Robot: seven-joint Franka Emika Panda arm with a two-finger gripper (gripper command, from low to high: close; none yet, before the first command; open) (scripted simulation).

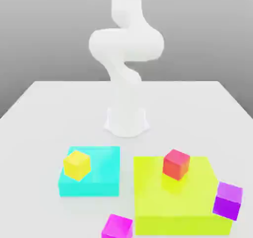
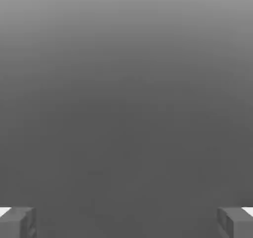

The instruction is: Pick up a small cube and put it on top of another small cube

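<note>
At table's near edge, magenta cube point(image 1: 117, 226), claw point(image 2: 126, 222) spread.

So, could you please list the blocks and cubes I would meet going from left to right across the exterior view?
Yellow cube on the cyan block → magenta cube → red cube on the lime block → violet-purple cube.
</note>
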